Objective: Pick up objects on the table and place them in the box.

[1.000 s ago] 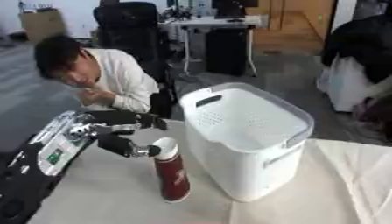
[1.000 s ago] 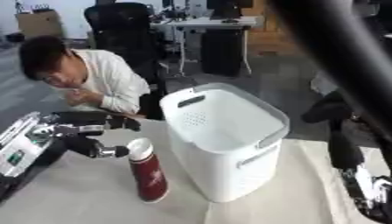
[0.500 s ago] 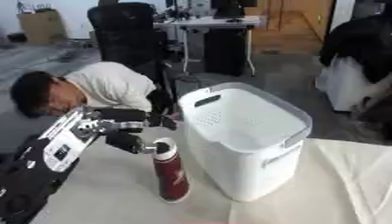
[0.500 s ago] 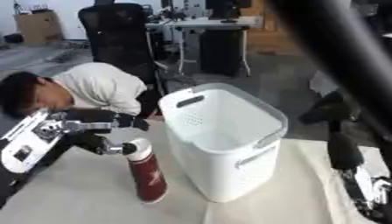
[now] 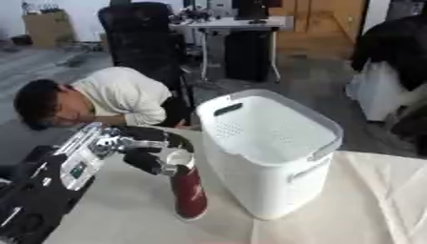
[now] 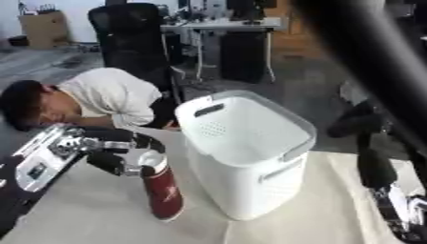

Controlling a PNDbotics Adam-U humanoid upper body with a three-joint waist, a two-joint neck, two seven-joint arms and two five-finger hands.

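Since half a second ago the tall red bottle with a white cap has hardly moved: its top still leans toward the robot's left while its base stays on the table beside the basket. The left hand has stayed at the bottle's top.

In the left eye view, the left hand, black with silver parts, comes in from the lower left. Its fingers and thumb are curled round the bottle's white cap and neck, so it is holding the bottle there. The bottle's red body slants down to the right and its base touches the pale cloth-covered table. Just beside it, to the right, stands the white plastic basket with slotted handles and perforated walls, upright and open at the top; nothing can be seen inside it. A crease in the cloth runs across the table right of the basket.

In the right eye view the same grasp shows from a little further right: the curled fingers wrap the cap, and a narrow gap separates the bottle's body from the basket wall. The right hand shows at the lower right edge, well apart from the basket; whether its fingers are open or curled cannot be told.
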